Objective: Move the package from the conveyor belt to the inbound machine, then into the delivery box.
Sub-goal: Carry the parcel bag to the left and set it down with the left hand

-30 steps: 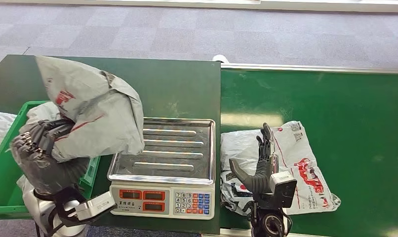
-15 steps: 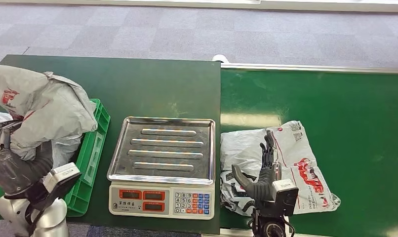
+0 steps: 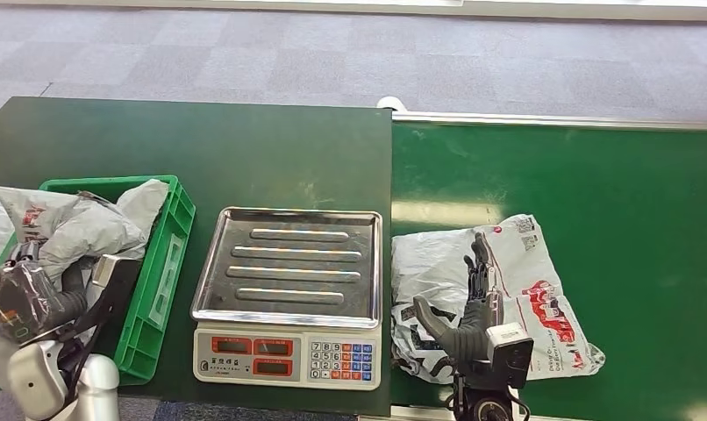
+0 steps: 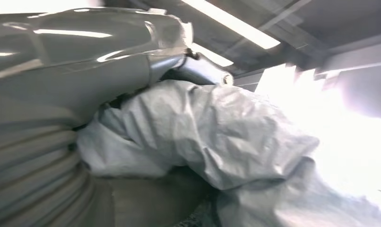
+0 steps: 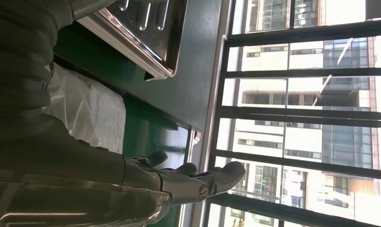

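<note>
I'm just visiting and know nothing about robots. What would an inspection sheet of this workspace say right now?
Surface: dark green table beside a green conveyor belt.
Job's things: grey plastic mail package in the green plastic crate; a second white and grey printed package lies on the belt; steel-topped weighing scale, its tray bare.
Clutter: nothing seen.
Hands: left hand at the crate, against the grey package, grip cannot be told; right hand open, fingers apart, above the belt package.
Cables: nothing seen.
Surroundings: grey carpet tiles; large windows with buildings outside.
</note>
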Controlling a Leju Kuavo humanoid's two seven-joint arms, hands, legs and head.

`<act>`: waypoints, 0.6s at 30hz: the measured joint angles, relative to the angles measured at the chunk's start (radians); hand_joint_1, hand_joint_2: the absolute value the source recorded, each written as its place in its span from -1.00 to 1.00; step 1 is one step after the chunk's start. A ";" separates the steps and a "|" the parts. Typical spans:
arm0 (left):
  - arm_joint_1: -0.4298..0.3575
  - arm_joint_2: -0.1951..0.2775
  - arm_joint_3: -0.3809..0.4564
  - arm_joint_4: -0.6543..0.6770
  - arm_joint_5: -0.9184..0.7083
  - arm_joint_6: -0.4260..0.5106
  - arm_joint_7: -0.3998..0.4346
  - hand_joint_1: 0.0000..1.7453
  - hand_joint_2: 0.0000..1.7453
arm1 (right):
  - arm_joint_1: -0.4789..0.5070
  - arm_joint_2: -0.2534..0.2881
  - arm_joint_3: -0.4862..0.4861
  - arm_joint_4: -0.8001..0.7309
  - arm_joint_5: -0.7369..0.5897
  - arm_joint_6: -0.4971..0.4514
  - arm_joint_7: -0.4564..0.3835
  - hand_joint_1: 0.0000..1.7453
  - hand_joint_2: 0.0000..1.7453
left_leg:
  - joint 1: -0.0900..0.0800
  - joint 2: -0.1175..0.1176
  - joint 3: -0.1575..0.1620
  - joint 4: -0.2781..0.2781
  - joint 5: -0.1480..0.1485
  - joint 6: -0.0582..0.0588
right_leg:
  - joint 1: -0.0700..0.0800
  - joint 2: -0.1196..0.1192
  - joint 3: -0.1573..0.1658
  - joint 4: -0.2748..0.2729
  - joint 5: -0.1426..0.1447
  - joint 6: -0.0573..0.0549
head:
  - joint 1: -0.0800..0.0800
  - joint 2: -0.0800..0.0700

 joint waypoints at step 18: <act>0.016 0.089 -0.068 0.030 0.449 0.003 -0.323 -1.00 -1.00 | 0.003 0.005 -0.029 -0.006 0.010 0.023 0.000 -1.00 1.00 | 0.000 0.000 0.000 0.000 0.000 0.000 | 0.000 0.000 0.001 0.000 0.000 0.000 | 0.000 0.000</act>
